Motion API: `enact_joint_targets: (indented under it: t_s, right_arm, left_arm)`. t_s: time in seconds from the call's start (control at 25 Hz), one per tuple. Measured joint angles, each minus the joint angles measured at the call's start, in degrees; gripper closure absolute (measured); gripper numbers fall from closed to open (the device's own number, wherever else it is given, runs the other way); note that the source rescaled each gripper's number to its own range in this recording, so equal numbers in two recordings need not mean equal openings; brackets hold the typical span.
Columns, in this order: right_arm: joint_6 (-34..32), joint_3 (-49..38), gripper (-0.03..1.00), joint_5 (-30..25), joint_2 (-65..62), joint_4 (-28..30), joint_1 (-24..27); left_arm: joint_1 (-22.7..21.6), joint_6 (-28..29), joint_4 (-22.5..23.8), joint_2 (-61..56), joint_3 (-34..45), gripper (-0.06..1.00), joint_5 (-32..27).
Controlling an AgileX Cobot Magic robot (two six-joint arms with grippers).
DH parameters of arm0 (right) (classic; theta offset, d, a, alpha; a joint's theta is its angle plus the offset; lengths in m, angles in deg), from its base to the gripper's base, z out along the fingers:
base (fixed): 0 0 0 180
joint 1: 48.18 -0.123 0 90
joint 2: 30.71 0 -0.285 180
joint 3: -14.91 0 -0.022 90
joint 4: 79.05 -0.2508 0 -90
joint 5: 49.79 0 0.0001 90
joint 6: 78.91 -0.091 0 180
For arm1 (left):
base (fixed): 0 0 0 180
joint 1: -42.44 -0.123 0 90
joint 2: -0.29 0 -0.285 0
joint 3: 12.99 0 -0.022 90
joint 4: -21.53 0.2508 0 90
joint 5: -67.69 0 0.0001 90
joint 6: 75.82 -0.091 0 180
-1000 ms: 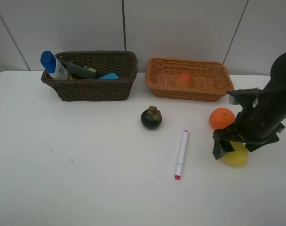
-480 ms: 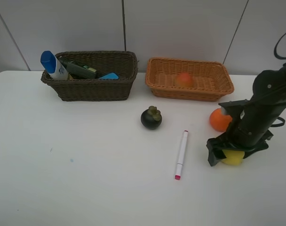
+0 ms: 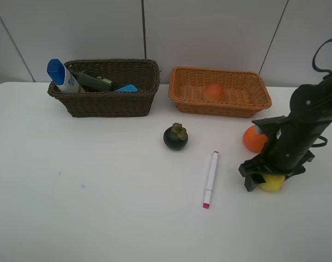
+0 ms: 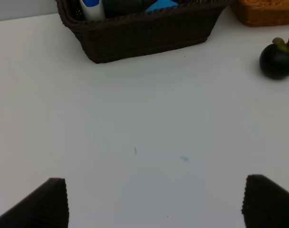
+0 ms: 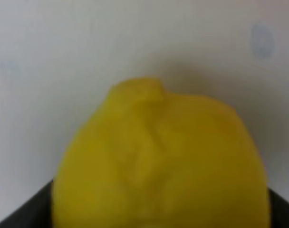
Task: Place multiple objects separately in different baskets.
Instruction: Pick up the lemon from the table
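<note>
My right gripper point(image 3: 271, 180) is down over the lemon point(image 3: 274, 185) on the table, jaws open, a finger on each side. In the right wrist view the lemon point(image 5: 158, 156) fills the frame between the fingers. The orange point(image 3: 254, 139) lies just behind it. The mangosteen point(image 3: 176, 137) and the pink-tipped marker point(image 3: 211, 178) lie mid-table. The red-orange fruit point(image 3: 213, 91) sits in the tan basket point(image 3: 220, 109). The blue-capped bottle point(image 3: 61, 75) and dark items point(image 3: 92, 82) are in the dark basket point(image 3: 108, 105). My left gripper point(image 4: 154, 204) is open and empty.
The left wrist view shows the dark basket point(image 4: 144, 33) and the mangosteen point(image 4: 277, 59) far ahead across bare white table. The table's back edge meets a tiled wall behind both baskets. The right arm stands close to the orange.
My right gripper has come down and slightly left over the lemon, so its fingers now flank it. The other objects have not moved.
</note>
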Motion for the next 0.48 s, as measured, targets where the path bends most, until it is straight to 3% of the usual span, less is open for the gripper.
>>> enact_joint_targets:
  t_s: [0.2,0.48]
  right_arm:
    - [0.0,0.67,0.39,-2.12,0.11,0.88,0.0]
    - [0.0,9.5,0.39,-14.8,-4.47,0.89,0.0]
  left_arm:
    - [0.0,0.0,0.0,0.0,0.0,0.11,0.0]
    - [0.0,0.0,0.0,0.0,0.0,0.11,0.0]
